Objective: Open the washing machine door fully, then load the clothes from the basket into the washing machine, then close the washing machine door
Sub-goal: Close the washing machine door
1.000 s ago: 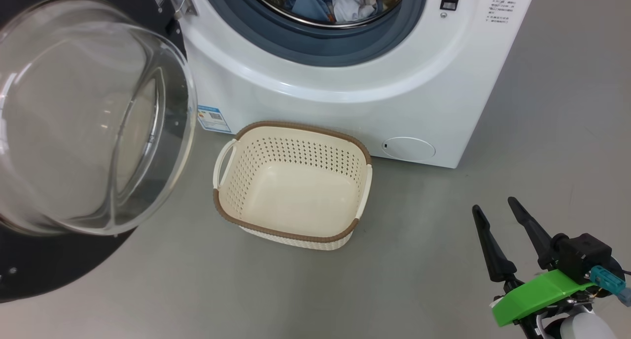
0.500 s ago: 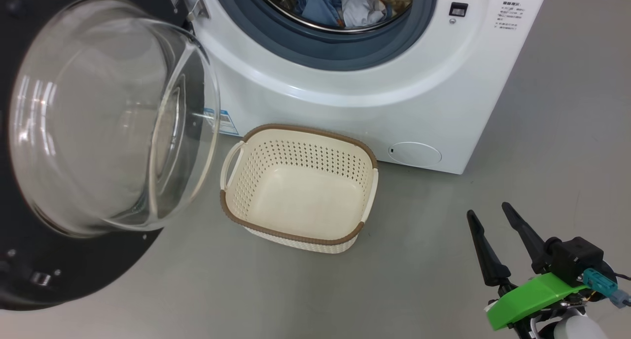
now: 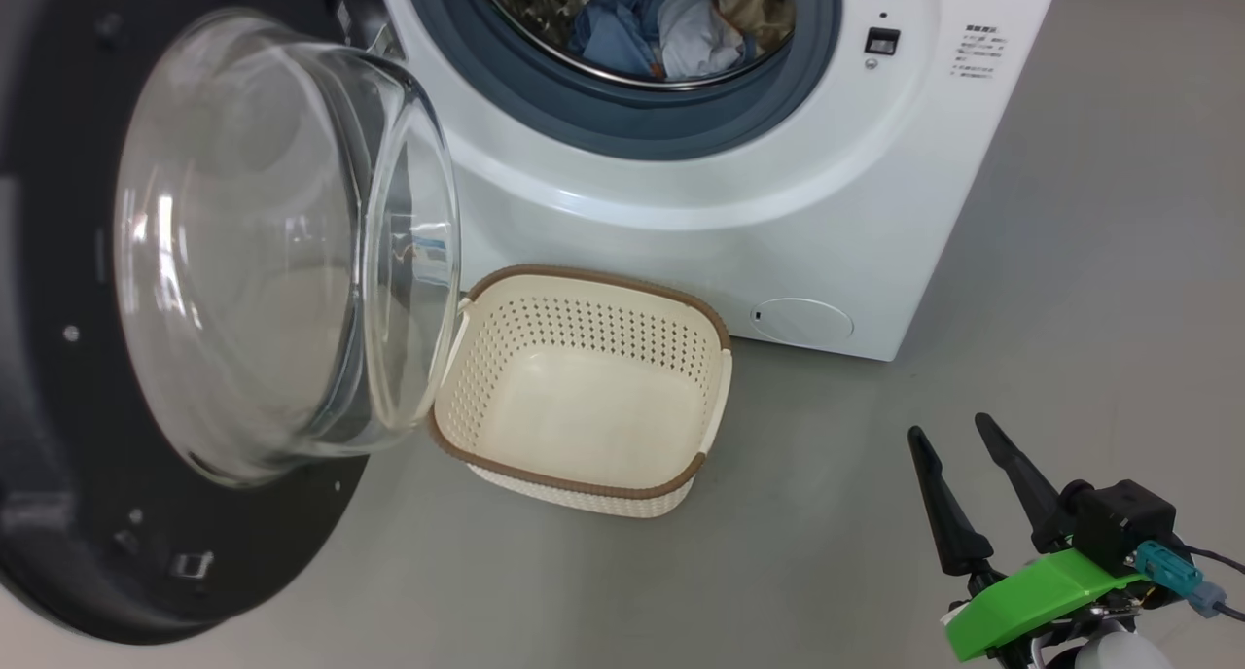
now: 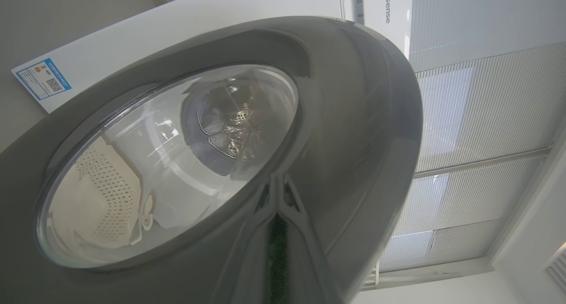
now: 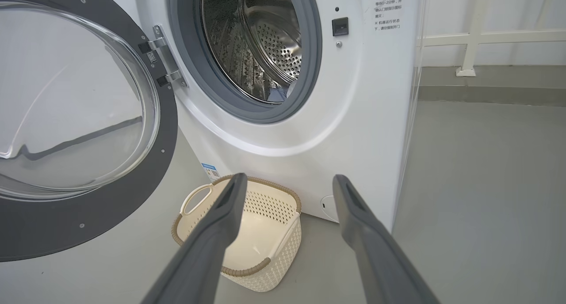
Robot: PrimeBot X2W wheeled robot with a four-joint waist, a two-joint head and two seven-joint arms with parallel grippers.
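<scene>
The washing machine (image 3: 681, 222) stands with its door (image 3: 58, 455) swung partway out on the left, glass bowl (image 3: 272, 241) bulging toward the basket. The clothes (image 3: 671, 27), blue, white and tan, lie in the steel drum. On the floor before the machine sits the cream basket (image 3: 584, 387), with nothing in it. My right gripper (image 3: 948, 428) is open at the lower right, well clear of the basket; the right wrist view looks between its fingers (image 5: 288, 179) at the basket (image 5: 265, 233). My left gripper (image 4: 276, 182) is shut, its tips against the door's outer ring (image 4: 362, 118).
Grey floor stretches right of the machine and in front of the basket. A round lower flap (image 3: 802, 321) sits on the machine's front. In the right wrist view a white rail (image 5: 468, 39) runs along the wall behind the machine.
The door has swung toward the machine, its glass bowl now overlapping the basket's left handle. The head camera has shifted a little. My right gripper stays open, about where it was.
</scene>
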